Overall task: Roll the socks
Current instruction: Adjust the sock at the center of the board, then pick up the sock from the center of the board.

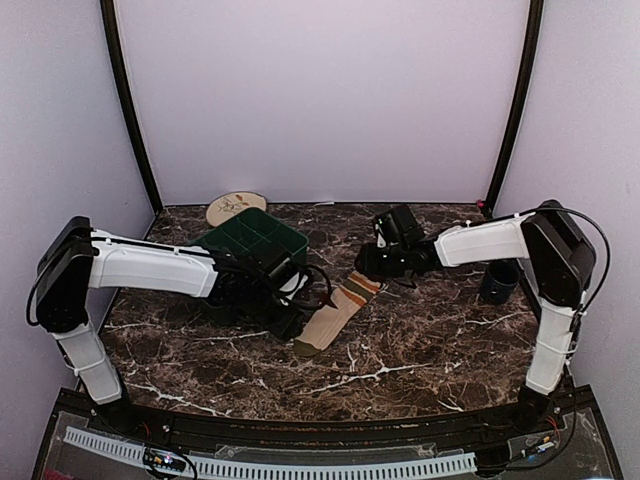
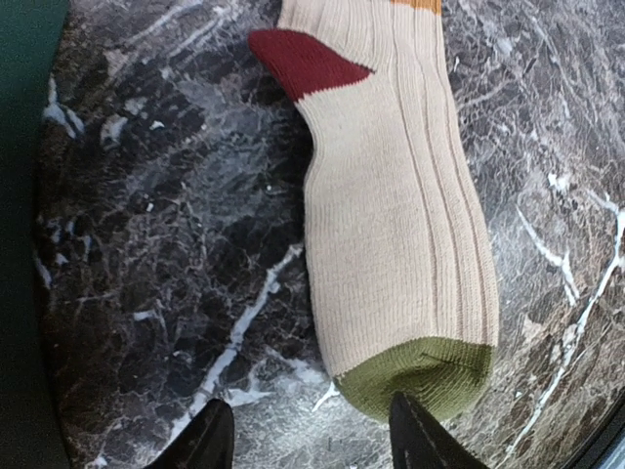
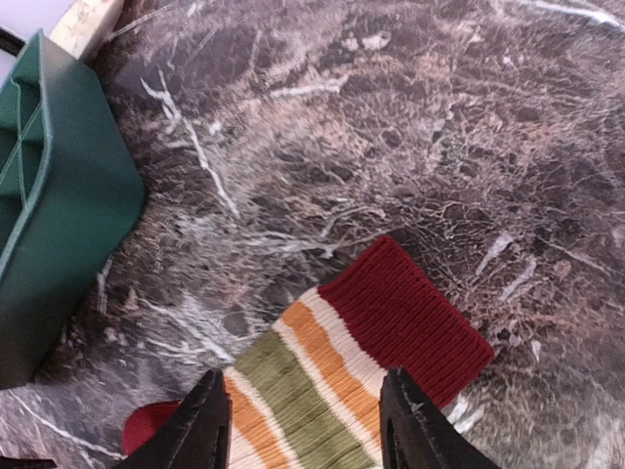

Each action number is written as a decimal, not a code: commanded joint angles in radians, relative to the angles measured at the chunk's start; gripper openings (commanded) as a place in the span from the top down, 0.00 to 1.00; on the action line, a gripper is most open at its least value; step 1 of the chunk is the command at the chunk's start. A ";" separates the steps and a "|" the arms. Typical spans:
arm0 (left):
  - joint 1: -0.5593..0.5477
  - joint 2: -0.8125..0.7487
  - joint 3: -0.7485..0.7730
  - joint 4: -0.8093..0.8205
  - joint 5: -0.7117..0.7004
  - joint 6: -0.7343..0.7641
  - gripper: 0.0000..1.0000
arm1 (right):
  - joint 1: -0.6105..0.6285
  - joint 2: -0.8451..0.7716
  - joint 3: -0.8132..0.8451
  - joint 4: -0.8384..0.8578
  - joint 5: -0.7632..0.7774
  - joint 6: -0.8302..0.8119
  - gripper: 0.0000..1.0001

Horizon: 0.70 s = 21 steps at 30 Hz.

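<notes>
One tan sock (image 1: 335,312) lies flat on the marble table, running diagonally between the two arms. It has a green toe (image 2: 420,376), a red heel (image 2: 303,61) and a cuff striped green, orange and white that ends in a dark red band (image 3: 405,318). My left gripper (image 2: 312,435) hovers open at the toe end, its right fingertip just over the green edge. Over the cuff end my right gripper (image 3: 305,420) stands open, the stripes showing between its fingers. Neither gripper holds anything.
A green compartment bin (image 1: 255,240) stands behind the left gripper, close to the sock. A round beige plate (image 1: 237,207) lies flat near the back wall. A dark cup (image 1: 499,282) sits by the right arm.
</notes>
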 commanded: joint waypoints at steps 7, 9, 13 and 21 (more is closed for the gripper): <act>-0.003 -0.221 -0.068 0.129 -0.148 0.013 0.41 | 0.087 -0.265 0.006 -0.050 0.108 -0.204 0.00; -0.003 -0.268 -0.097 0.176 -0.167 0.052 0.40 | 0.077 -0.335 -0.092 0.084 0.088 -0.115 0.00; 0.004 -0.377 -0.168 0.270 -0.193 0.083 0.35 | 0.018 -0.379 -0.223 0.288 -0.088 0.019 0.08; 0.064 -0.481 -0.256 0.253 -0.166 0.009 0.29 | 0.190 -0.252 -0.048 -0.098 0.070 -0.302 0.35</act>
